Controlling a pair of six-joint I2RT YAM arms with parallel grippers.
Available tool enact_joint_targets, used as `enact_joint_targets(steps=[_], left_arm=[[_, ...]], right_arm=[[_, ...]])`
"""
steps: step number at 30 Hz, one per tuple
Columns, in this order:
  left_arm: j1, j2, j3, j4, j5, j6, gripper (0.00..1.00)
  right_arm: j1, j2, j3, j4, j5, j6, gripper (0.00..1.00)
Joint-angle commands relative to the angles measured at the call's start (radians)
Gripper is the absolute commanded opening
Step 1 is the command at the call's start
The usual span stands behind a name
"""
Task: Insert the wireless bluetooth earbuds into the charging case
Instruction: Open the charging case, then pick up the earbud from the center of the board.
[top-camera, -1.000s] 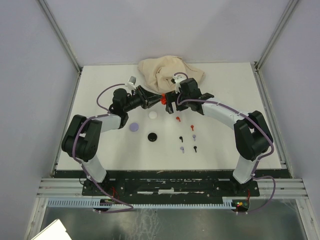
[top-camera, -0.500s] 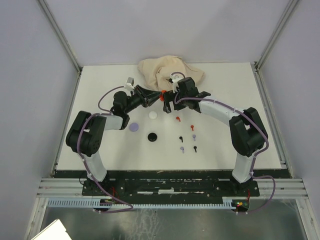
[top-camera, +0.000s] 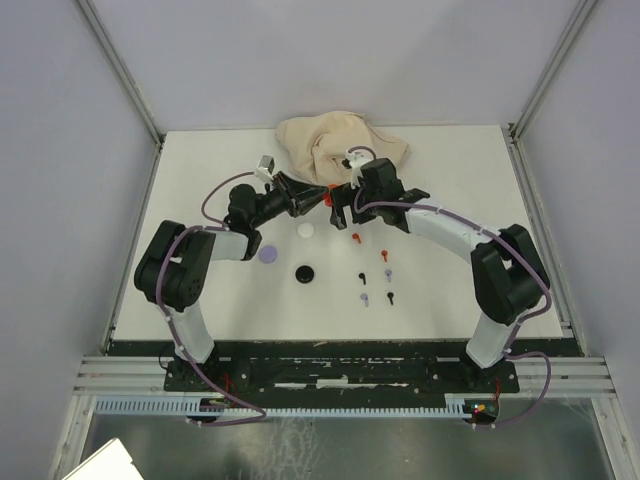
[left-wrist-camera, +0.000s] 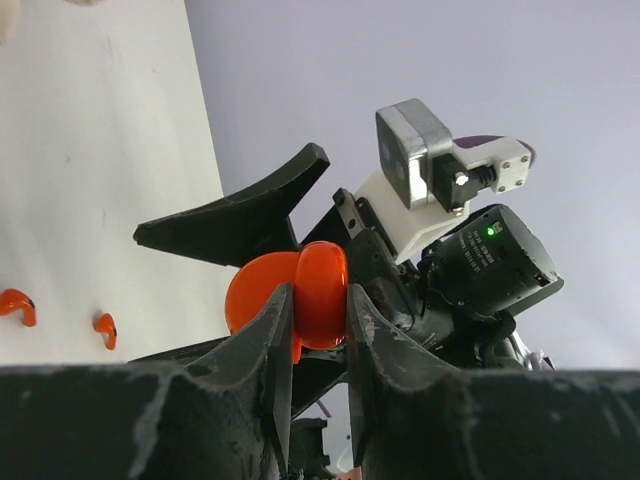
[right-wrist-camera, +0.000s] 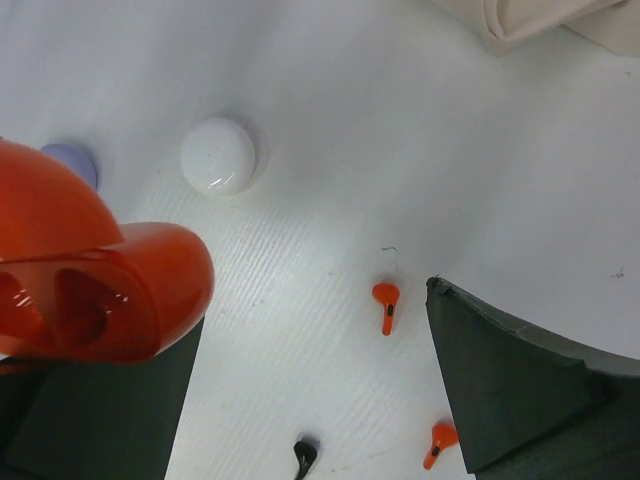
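Right arm (top-camera: 440, 225) is swung outward slightly. Case (left-wrist-camera: 300, 285) is pinched by left gripper (left-wrist-camera: 318, 305); right gripper (right-wrist-camera: 310, 320) is spread open. If it's bumped, case gets dropped.

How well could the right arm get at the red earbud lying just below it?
Probably yes. The right gripper is open, and the red earbud lies bare on the table below the gap between its fingers. The red case in the left gripper sits close and might crowd it.
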Motion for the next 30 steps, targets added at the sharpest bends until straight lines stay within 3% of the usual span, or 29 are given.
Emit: enact_joint_targets(steps=[1,9,14,30], left_arm=[[-0.013,0.016,-0.002,0.095,0.103,-0.056,0.03],[0.017,0.043,-0.032,0.139,0.086,-0.068,0.03],[0.056,0.037,-0.081,0.175,0.055,-0.085,0.03],[0.07,-0.089,-0.175,0.064,0.002,-0.027,0.03]], right_arm=[[0.007,-0.138,-0.046,0.035,0.055,-0.015,0.99],[0.007,-0.202,-0.083,-0.062,0.107,-0.025,0.99],[0.002,-0.142,-0.028,-0.167,0.188,-0.047,0.98],[0.001,0.184,0.252,-0.359,0.132,-0.086,0.63]])
